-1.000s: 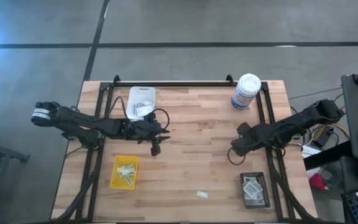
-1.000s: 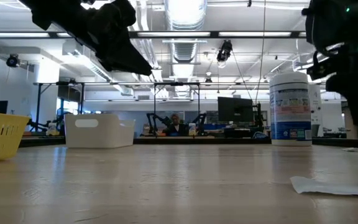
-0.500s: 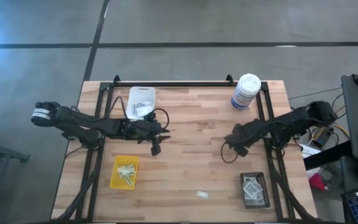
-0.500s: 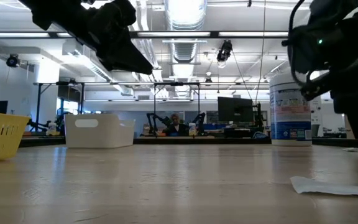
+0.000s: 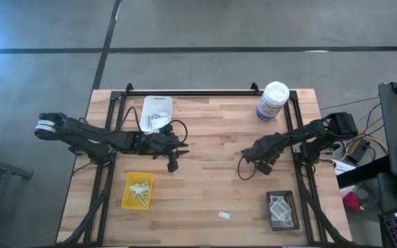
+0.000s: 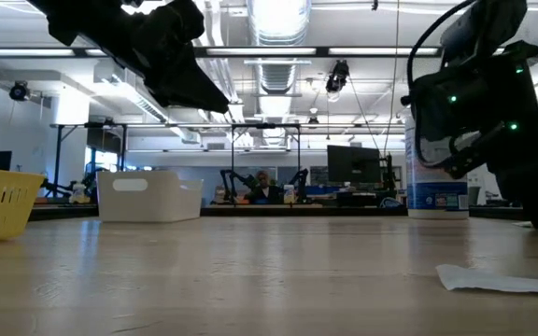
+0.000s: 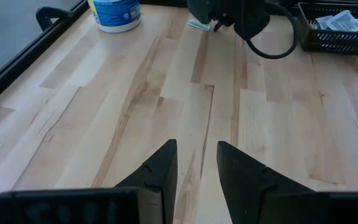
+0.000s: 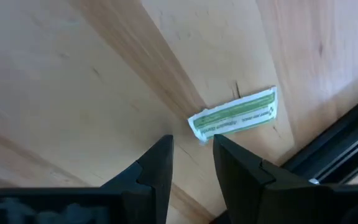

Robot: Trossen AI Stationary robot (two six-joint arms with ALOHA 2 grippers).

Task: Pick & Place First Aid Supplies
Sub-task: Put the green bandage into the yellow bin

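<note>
Right end effector point(image 5: 246, 153) now swung further toward counter point(image 5: 212, 124) centre, slightly parted, empty, over green-striped packet point(image 8: 234, 116): likely next pick; left end effector point(image 5: 182, 145) unmoved at 9 o'clock, parted, empty.

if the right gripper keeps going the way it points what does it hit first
Most likely the green-and-white packet lying flat on the wooden table, just beyond the right gripper's open fingertips. Depth is unclear, so it might meet bare wood just short of it.
</note>
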